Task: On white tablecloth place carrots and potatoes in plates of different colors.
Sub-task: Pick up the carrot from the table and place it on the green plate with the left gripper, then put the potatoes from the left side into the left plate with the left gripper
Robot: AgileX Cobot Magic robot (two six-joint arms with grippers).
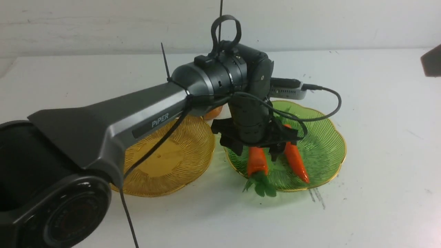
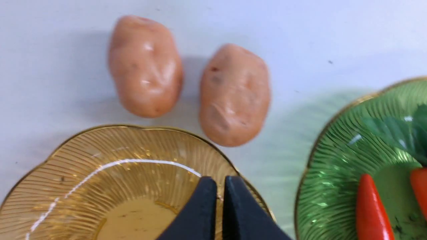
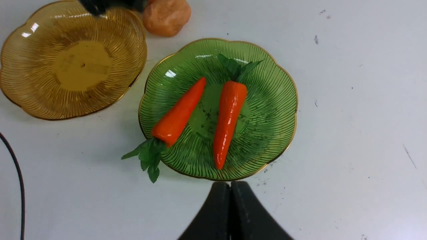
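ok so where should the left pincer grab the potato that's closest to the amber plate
Across its narrow middle, coming straight down from above. The potato lies flat on the white tablecloth as a rounded oval, so its short width likely fits best. One end sits by the amber plate rim, while the gap to the other potato leaves finger room.

The left arm is a dark grey tapering link with a silver side strip bearing white PiPER lettering. It swells to a round black joint housing at lower left. Black cables trail along it, one looped at top centre near a cable tie. The left gripper and right gripper have matte black wedge fingers.
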